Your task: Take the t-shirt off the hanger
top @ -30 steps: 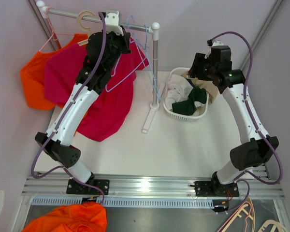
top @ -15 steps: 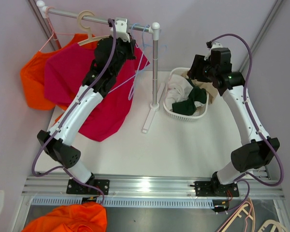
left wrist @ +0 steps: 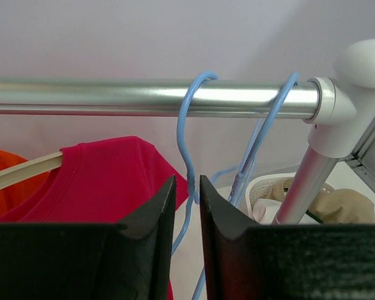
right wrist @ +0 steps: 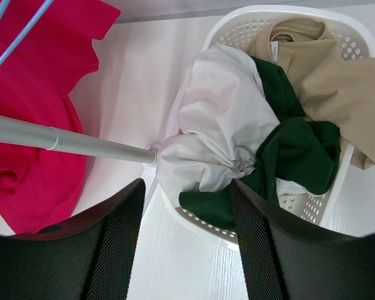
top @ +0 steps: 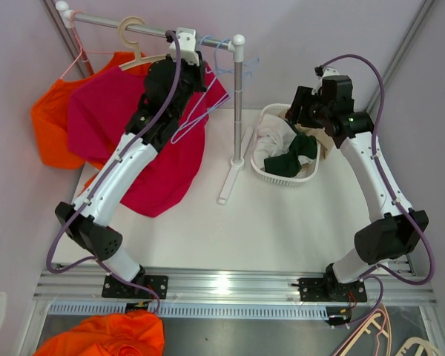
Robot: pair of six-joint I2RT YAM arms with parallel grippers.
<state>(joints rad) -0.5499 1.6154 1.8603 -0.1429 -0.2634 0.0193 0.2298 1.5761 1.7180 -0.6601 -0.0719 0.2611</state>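
Observation:
The red t-shirt (top: 133,141) hangs on a cream hanger (top: 133,30) on the silver rail (top: 111,22); it also shows in the left wrist view (left wrist: 106,181). My left gripper (top: 200,55) is up at the rail, to the right of the shirt. Its jaws (left wrist: 187,181) are nearly closed on the neck of an empty blue wire hanger (left wrist: 187,144), whose hook lies over the rail (left wrist: 112,97). My right gripper (top: 300,104) is open and empty above the white basket (top: 265,174), and in the right wrist view (right wrist: 187,187) it looks down on the clothes.
A second blue hanger (left wrist: 262,137) hooks on the rail near the end cap. An orange shirt (top: 48,126) hangs at far left. The rack post (top: 239,96) stands between the arms. The basket (right wrist: 237,25) holds white, green and beige clothes. Orange cloth (top: 104,337) lies below the table.
My left gripper moved down slightly at the rail with the blue hanger, which swung and now hangs nearer the post. The right arm barely moved.

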